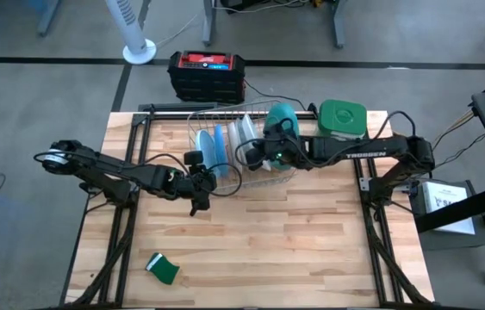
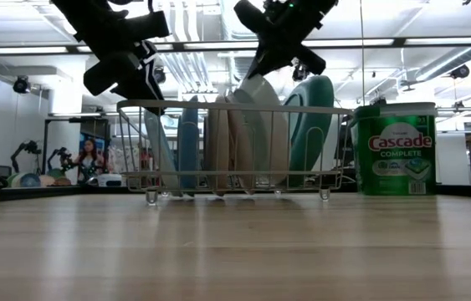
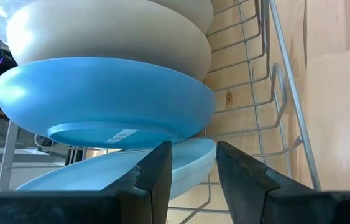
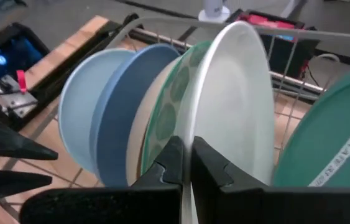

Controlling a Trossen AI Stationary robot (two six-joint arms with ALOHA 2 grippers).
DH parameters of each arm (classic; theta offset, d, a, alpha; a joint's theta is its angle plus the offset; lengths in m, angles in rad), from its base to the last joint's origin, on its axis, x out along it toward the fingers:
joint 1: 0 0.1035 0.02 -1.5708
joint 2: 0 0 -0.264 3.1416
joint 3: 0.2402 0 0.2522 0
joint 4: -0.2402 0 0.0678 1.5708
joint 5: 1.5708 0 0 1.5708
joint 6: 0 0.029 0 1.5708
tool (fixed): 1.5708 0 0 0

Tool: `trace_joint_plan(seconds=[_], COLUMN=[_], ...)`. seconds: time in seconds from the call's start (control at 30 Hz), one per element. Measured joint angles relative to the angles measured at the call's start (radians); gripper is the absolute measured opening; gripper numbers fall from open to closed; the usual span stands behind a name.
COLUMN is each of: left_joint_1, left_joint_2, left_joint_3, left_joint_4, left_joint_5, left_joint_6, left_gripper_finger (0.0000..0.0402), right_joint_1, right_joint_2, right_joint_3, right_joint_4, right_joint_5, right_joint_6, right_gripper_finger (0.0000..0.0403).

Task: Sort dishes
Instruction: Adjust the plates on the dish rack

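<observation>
A wire dish rack (image 1: 242, 153) at the table's far middle holds the dishes on edge: light blue plates (image 4: 84, 118), a cream one (image 3: 112, 31), one with green rings (image 4: 168, 106), a white plate (image 4: 237, 106) and a teal-backed plate (image 4: 330, 137). My right gripper (image 4: 190, 165) is above the rack, shut on the white plate. My left gripper (image 3: 193, 174) is at the rack's left end, open. Its fingers stand on either side of a light blue plate's rim (image 3: 190, 158); I cannot tell whether they touch it. My right gripper pinches the white plate's upper rim (image 4: 191, 140) between its two fingers, slanting down from the table's right side. The plate stands tilted on edge, its lower part still inside the rack (image 2: 235, 107) among the other plates.
A green-lidded Cascade container (image 2: 398, 150) stands right of the rack. A small green sponge (image 1: 163, 269) lies near the front left. A black and red box (image 1: 208, 76) sits behind the table's far edge. Bare wood lies in front of the rack.
</observation>
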Motion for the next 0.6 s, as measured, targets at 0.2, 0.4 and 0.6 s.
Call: trace_joint_plan(seconds=[0.2, 0.4, 0.6], left_joint_1=[0.0, 0.0, 0.0], left_joint_2=[0.0, 0.0, 0.0], left_joint_3=[-0.002, -0.002, -0.002], left_joint_4=[0.002, 0.006, 0.015], left_joint_5=[0.0, 0.0, -0.001], left_joint_6=[-0.003, -0.001, 0.003], left_gripper_finger=[0.0116, 0.0116, 0.0116], right_joint_1=[0.002, 0.002, 0.003], right_joint_2=[-0.12, -0.262, -0.285], right_joint_3=[-0.111, -0.312, -0.484], right_joint_4=[0.111, 0.392, 0.66], right_joint_5=[0.008, 0.019, 0.02], right_joint_6=[-0.007, -0.006, 0.032], right_gripper_finger=[0.0, 0.0, 0.0])
